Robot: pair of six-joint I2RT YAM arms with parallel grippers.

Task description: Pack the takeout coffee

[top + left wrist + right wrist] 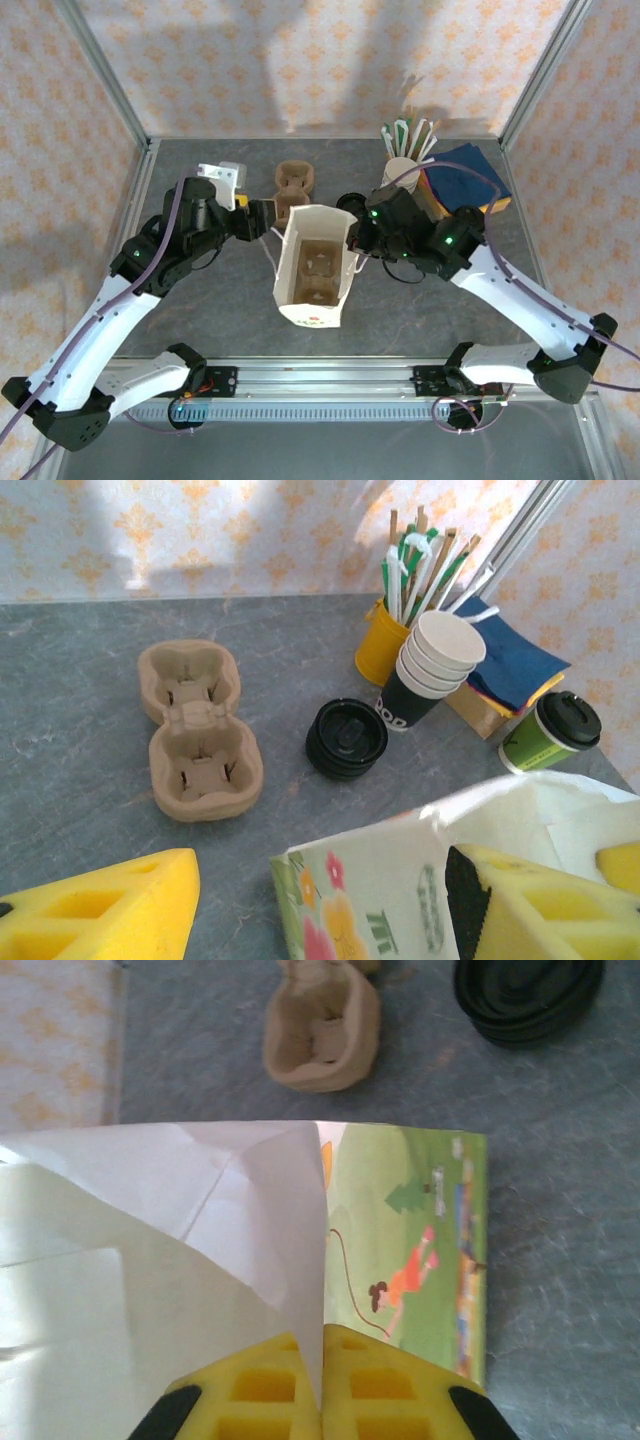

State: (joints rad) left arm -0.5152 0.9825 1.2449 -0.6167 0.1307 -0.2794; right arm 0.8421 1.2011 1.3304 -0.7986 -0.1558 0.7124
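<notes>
Green paper cup with black round plastic lid (548,738) stands at the right edge of the left wrist view, beside blue napkins (512,660), not yet packed. Right gripper (322,1345) clenched on the rim of the white printed paper bag (420,1250); left gripper (322,870) released, fingers clear of the bag. Judged: bag readied, cup pickup and loading remain

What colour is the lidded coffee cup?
The cup is green, lid black; left wrist view shows it best.
</notes>
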